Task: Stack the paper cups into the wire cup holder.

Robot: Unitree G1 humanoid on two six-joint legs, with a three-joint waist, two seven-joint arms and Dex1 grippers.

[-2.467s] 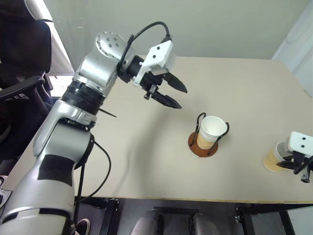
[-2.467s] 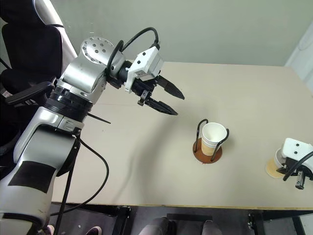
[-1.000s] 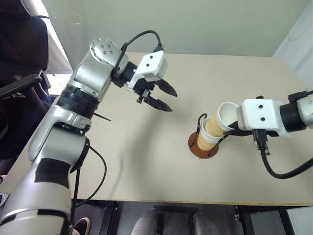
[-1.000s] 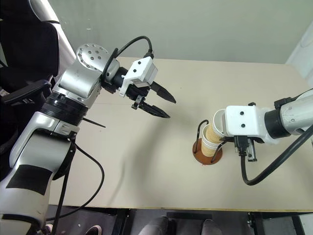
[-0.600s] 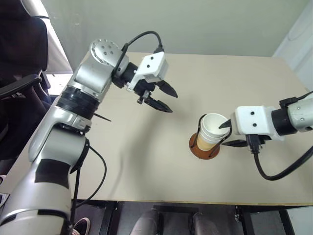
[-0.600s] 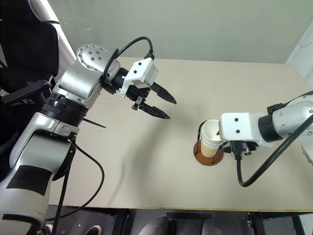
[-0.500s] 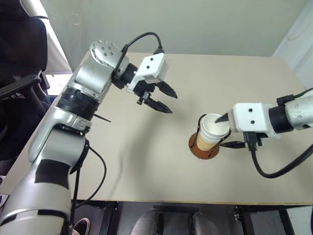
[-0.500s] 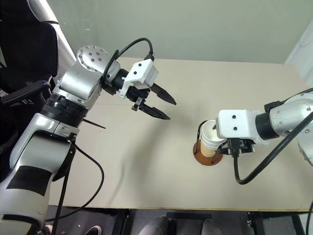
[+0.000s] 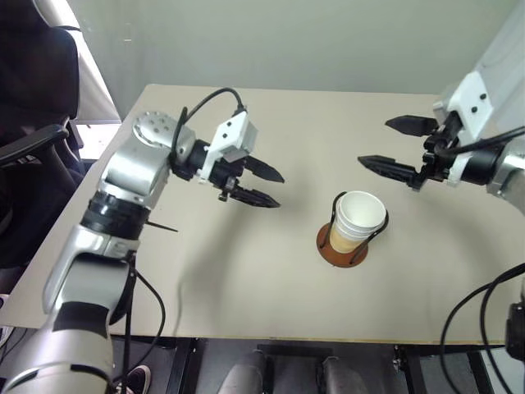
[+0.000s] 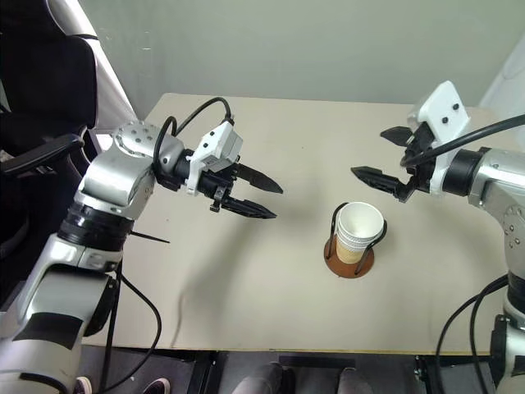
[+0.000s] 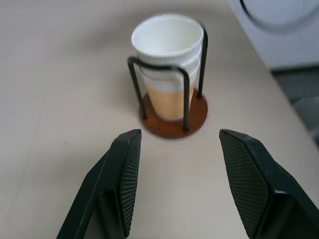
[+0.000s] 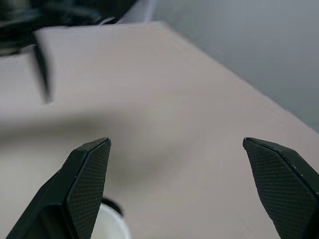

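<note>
The paper cups (image 9: 358, 220) stand nested in one stack inside the wire cup holder (image 9: 340, 253), right of the table's middle. Their white rims sit one above another between the two black wire loops. My right gripper (image 9: 374, 143) hangs open and empty above the table, up and to the right of the stack and clear of it. My left gripper (image 9: 277, 190) hovers open and empty to the left of the holder, pointing at it. The left wrist view looks between its fingers (image 11: 124, 169) at the stacked cups (image 11: 169, 47) on the brown base (image 11: 197, 114).
The beige table (image 9: 246, 279) runs to a front edge near me and a right edge past the holder. A black chair (image 9: 33, 98) stands off the table's left side. A black cable (image 9: 152, 304) hangs from my left arm.
My right gripper opened and let go of the tilted cup, which settled into the stack in the holder. That arm then drew up and away to the right. My left arm sank a little.
</note>
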